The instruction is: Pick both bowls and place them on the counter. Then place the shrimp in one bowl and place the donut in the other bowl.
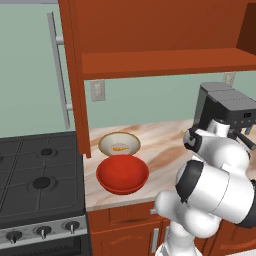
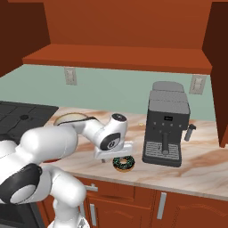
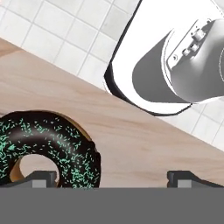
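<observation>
Red and cream catch the eye from the left base camera: the glossy red bowl [image 1: 122, 173] sits near the table's [image 1: 165, 145] front edge, touching the cream bowl [image 1: 119, 144] behind it, which already holds the small orange shrimp [image 1: 119, 148]. From the right base camera, the pincer [image 2: 112, 155] hangs low just beside the donut [image 2: 124, 163], left of the coffee machine [image 2: 166, 125]; here the arm hides the red bowl. Looking along the hand, the donut [image 3: 41, 148] lies off to one side, one fingertip [image 3: 42, 177] over its ring, the jaws spread wide and holding nothing. Closing now could clip the icing or nudge it away, I reckon.
</observation>
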